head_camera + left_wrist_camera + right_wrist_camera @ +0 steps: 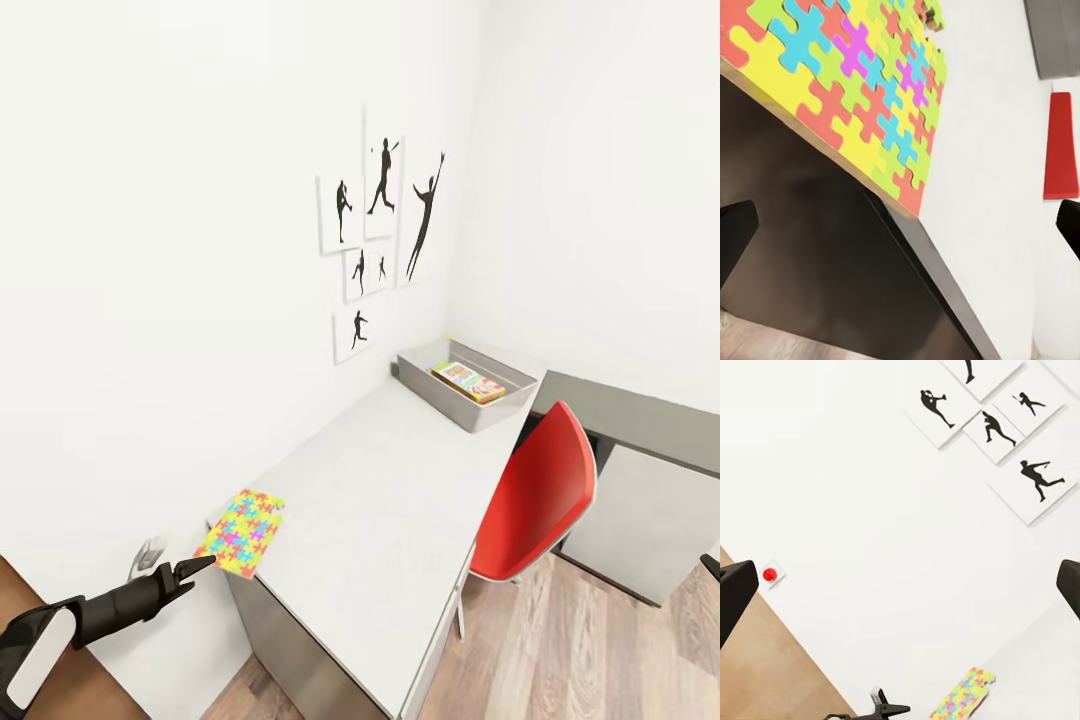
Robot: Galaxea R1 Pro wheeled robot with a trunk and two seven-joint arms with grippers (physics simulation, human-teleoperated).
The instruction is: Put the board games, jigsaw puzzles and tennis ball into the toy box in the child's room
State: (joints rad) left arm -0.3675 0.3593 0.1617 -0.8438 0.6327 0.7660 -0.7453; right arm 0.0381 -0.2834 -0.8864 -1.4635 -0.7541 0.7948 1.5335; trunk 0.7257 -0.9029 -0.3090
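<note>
White walls, pale grey matte desk [400, 500]. Flat multicoloured jigsaw puzzle [241, 532] overhangs its lower-left corner, long axis toward upper right. Black left gripper [196, 567] spread wide beside it; right gripper [900, 585] wide too.

Head camera looks down along the desk [400, 500]; left wrist camera hangs close over the puzzle [855, 82], shared by all views.

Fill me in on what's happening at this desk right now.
The robot's left hand, open, reaches toward a jigsaw puzzle lying at the near corner of the table, overhanging its edge. It has not gripped it. At the far end, the grey toy box already holds a flat colourful item. The right hand is open, facing the wall.
</note>
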